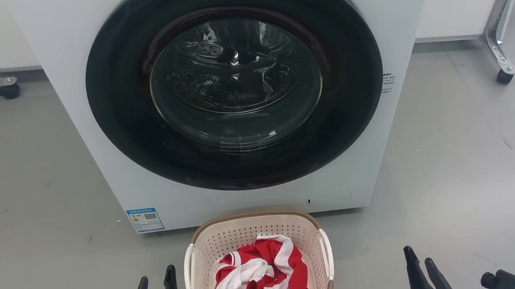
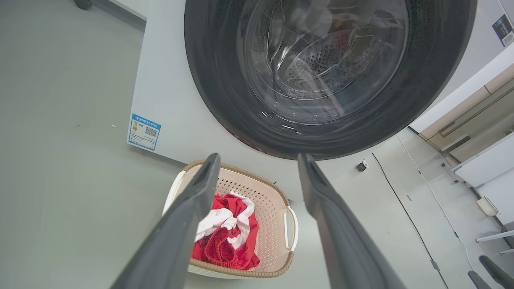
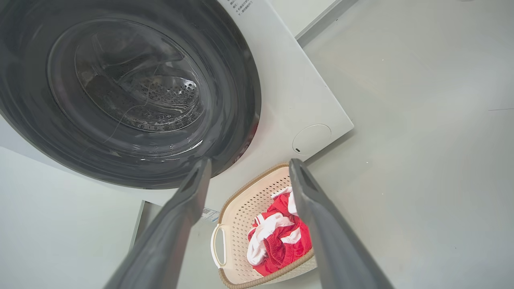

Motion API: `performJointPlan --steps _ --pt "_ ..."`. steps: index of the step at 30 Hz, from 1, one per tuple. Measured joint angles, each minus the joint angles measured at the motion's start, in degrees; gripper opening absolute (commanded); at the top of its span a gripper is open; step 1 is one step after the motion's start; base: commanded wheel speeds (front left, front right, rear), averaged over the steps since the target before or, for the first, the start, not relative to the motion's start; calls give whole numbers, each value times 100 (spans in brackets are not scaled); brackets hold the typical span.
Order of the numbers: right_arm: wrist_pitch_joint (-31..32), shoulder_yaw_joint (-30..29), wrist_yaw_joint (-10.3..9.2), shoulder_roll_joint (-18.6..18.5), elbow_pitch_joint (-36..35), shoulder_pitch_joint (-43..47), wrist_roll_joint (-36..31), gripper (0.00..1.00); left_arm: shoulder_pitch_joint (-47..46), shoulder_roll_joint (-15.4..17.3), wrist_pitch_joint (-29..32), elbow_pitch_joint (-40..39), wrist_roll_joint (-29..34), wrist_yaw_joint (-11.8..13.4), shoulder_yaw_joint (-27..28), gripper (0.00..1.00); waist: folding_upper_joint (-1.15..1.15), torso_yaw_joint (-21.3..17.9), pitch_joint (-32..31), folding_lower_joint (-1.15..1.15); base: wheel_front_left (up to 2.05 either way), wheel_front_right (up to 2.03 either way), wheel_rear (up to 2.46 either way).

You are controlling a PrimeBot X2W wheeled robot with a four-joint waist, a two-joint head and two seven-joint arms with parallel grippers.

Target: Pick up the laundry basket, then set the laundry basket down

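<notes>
- Two grippers low in the head view, both spread and holding nothing: the left gripper (image 1: pixel 157 274) at lower left, the right gripper (image 1: pixel 418 255) at lower right, dark fingers pointing up.
- Between them, apart from both, sits the laundry basket (image 1: pixel 246 237) on the grey floor (image 1: pixel 37 203).
- And a look at it: cream plastic punched with small holes, rounded-rectangular, a brown woven-look rim, and a white handle (image 1: pixel 189 269) on each short side.
- Inside is a crumpled red and white garment (image 1: pixel 268 277), heaped near the rim line.
- Now the trouble spots: the basket's near end runs off the bottom edge of the head view.
- From the left wrist, one dark finger crosses the basket's left side.
- From the right wrist, a finger covers its right side.
- Just behind stands the white washer (image 1: pixel 73 85), the basket's far rim close under its front panel; touching or not, I cannot tell.
- Its big dark round door (image 1: pixel 123 127) faces us, and reflections on the glass leave only the drum's holes showing; anything inside is hard to make out.
- A blue label (image 1: pixel 145 219) sits at the washer's lower left corner, print too small to read.
- Farthest back, a black castor (image 1: pixel 505 77) on a metal leg at right, and another at left by the wall.
</notes>
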Motion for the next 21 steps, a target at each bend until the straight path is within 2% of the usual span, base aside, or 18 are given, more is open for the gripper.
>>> performJointPlan --steps 21 --pt "-430 559 -301 -20 -32 3 -1750 100 7 86 -448 -1 2049 303 -363 100 0 -15 -11 0 0 0 0"
